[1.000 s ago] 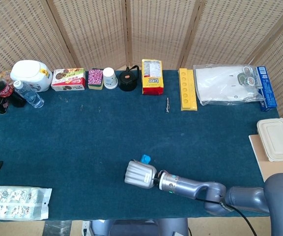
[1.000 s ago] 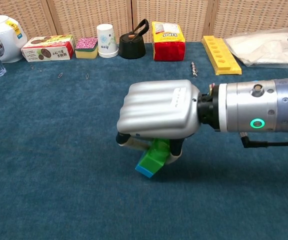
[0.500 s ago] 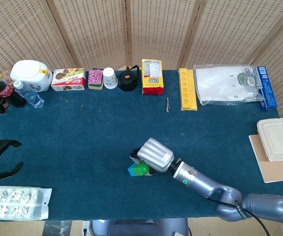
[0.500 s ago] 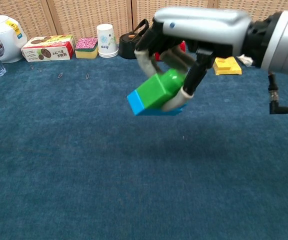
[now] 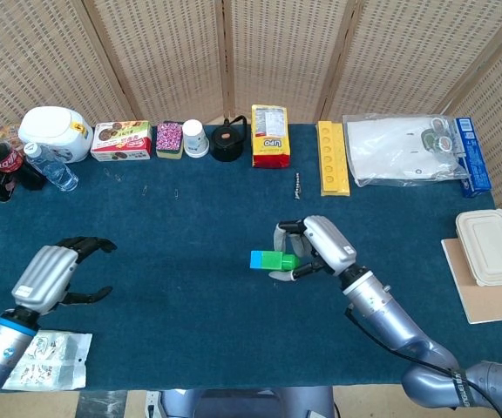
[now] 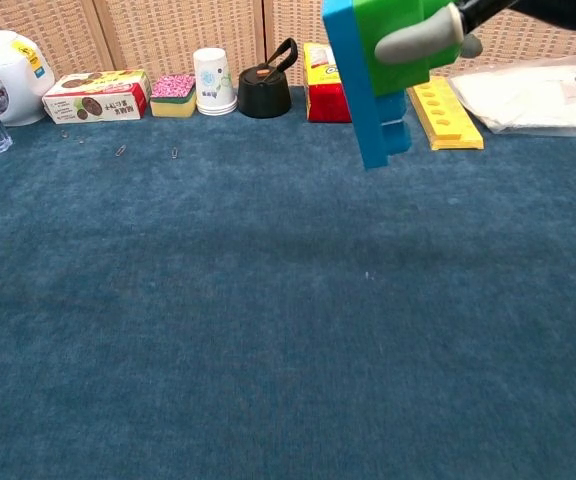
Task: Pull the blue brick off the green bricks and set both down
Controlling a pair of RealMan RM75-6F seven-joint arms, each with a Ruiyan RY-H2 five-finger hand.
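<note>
One blue brick (image 5: 261, 259), joined to green bricks (image 5: 282, 261), fills right hand (image 5: 321, 248); left hand (image 5: 52, 272) spread.

Woven wicker screen panels (image 5: 277, 52) behind table; dark blue cloth (image 5: 190, 226) covering tabletop.

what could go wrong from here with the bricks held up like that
The right hand holds the joined bricks in the air by the green bricks alone; a hard pull on the blue brick could tug them loose. The left hand is far off and open, so its reach might knock the stack.
</note>
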